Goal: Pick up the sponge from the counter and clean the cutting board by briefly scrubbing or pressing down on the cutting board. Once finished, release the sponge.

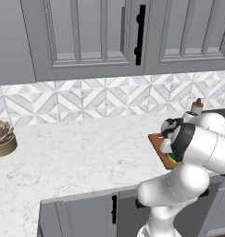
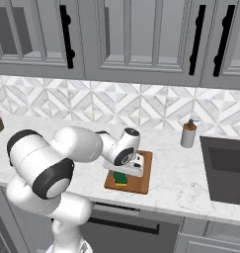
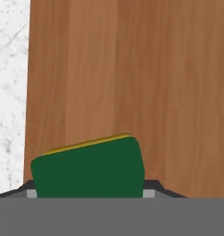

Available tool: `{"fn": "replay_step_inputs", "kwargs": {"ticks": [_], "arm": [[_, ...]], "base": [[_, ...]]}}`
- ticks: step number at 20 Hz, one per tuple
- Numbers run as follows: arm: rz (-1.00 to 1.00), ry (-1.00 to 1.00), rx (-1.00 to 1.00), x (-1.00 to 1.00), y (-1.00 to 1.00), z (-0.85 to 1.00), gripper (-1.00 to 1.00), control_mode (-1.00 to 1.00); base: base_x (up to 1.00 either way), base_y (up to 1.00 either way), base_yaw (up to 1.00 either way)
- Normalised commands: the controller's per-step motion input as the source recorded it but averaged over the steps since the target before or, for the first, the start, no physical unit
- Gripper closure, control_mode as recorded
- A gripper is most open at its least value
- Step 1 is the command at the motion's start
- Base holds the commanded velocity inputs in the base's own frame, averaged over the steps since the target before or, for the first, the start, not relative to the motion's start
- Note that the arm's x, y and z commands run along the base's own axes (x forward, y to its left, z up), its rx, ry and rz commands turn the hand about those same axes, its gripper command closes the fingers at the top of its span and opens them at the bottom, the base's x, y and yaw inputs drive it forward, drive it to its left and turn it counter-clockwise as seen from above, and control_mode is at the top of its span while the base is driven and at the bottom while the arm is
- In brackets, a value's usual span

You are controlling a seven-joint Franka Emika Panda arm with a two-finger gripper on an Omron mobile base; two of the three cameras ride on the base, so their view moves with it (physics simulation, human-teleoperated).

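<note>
The end effector (image 2: 121, 174) is clamped on the sponge (image 3: 88, 167). The sponge sits between the fingertips, at the 6 o'clock edge of the cutting board (image 3: 132, 83) in the hand view.

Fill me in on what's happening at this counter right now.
The white robot arm is bent low over the cutting board, which lies on the marble counter. Its gripper is shut on the sponge, green side facing the hand camera, and holds it down at the board's wood. A soap dispenser stands farther back, beside the sink.
</note>
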Motion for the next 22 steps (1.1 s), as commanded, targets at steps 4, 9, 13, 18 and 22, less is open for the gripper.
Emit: {"fn": "replay_step_inputs", "kwargs": {"ticks": [4, 9, 13, 18, 22], "arm": [[0.0, -0.1, -0.01, 0.0, -0.27, -0.22, 1.0, -1.0], [0.0, -0.1, 0.0, 0.0, -0.25, -0.15, 1.0, -1.0], [0.0, -0.08, 0.0, 0.0, -0.22, -0.08, 1.0, -1.0], [0.0, -0.1, -0.01, -0.12, -0.26, -0.02, 1.0, -1.0], [0.0, -0.1, -0.07, -0.05, -0.28, -0.01, 1.0, -1.0]], "base": [[0.0, 0.0, 0.0], [0.0, 0.0, 0.0], [0.0, 0.0, 0.0], [0.0, 0.0, 0.0], [0.0, 0.0, 0.0]]}}
